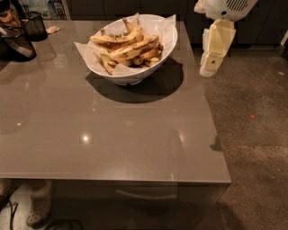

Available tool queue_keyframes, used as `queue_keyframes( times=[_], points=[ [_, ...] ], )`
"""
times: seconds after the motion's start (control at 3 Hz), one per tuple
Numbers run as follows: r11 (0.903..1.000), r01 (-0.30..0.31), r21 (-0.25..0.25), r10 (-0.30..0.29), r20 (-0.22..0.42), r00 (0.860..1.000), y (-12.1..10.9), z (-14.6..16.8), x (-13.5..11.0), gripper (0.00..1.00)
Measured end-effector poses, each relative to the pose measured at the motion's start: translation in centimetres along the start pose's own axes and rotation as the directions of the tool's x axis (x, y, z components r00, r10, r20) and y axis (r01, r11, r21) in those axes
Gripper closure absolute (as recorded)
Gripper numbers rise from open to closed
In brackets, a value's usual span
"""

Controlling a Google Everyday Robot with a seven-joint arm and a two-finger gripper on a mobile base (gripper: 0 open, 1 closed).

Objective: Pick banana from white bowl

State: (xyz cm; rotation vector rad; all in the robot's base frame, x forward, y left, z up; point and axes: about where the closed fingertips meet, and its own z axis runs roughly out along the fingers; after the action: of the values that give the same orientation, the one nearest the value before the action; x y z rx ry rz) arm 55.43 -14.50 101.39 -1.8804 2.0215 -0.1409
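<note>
Mesh baskets [20, 38] stood well left of bowl [135, 77]. Banana [133, 48] lay in bowl atop pile, ungrasped: long, plump, curved, yellow, brown-speckled. Reach, grasp and lift all remained. Gripper [210, 67] hung right of bowl, beyond table [112, 143] edge; it was open.

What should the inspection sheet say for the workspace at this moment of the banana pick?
Surface: grey glossy table, with light glints; no spills seen.
Job's things: banana lies on top of the pile in the paper-lined white bowl, toward the table's back.
Clutter: black mesh baskets at the back left corner.
Grippers: gripper hangs right of the bowl, beyond the table's right edge, apart from everything.
Cables: what may be a dark cord on the floor, lower left.
Surroundings: speckled floor, dark cabinets behind, a light shoe beneath the table.
</note>
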Motion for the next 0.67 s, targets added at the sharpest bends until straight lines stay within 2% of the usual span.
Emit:
queue_keyframes(
  times=[0.33,0.67],
  points=[
    [0.9967,0.082,-0.002,-0.082,-0.013,0.997,-1.9,0.9,-2.6,0.0],
    [0.9866,0.16,0.035,-0.158,-0.04,0.987,-2.8,1.0,-4.6,0.0]
  ],
)
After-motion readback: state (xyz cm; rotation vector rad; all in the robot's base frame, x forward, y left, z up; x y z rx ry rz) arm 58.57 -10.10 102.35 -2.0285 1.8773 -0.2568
